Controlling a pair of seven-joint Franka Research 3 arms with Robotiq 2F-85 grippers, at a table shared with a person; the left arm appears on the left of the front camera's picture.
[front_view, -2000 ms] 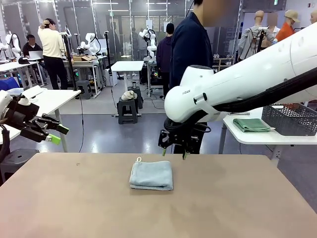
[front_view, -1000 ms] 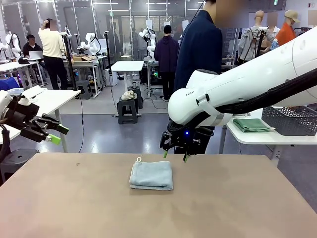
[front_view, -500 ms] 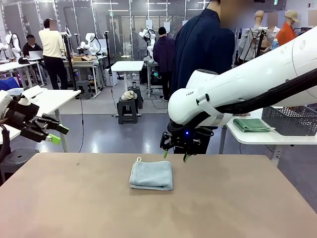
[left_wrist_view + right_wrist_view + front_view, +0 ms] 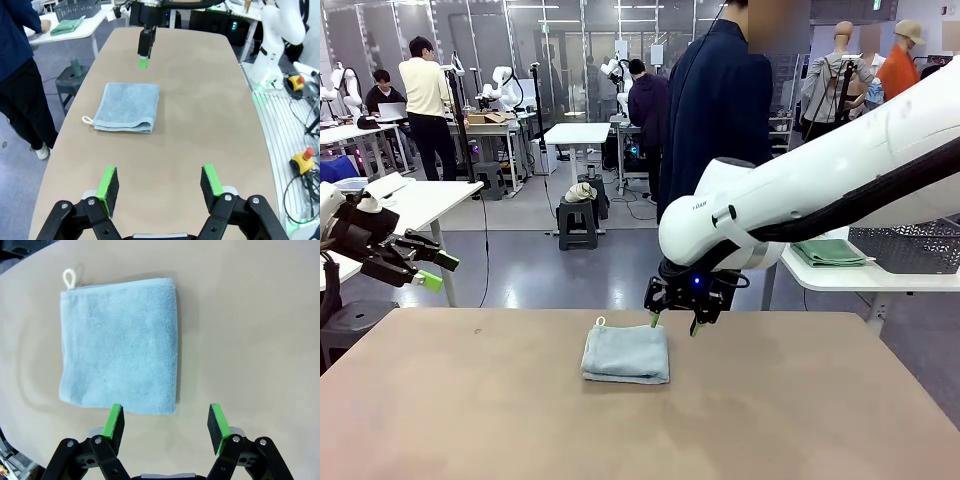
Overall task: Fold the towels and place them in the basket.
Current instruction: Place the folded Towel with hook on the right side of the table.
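Light blue-grey folded terry towel lies centre-frame on tan table; right gripper hangs at its upper right, left gripper at left edge, both spread wide, empty. Dark grey mesh plastic basket at right edge.

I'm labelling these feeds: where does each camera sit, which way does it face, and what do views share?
Front: between the arms, facing across the table at the person; left gripper and right gripper, open.
Left wrist: on the left arm, facing along the table at the blue towel; own fingers.
Right wrist: on the right arm, facing down at the blue towel; own fingers.
Shared: the blue towel, in all three.
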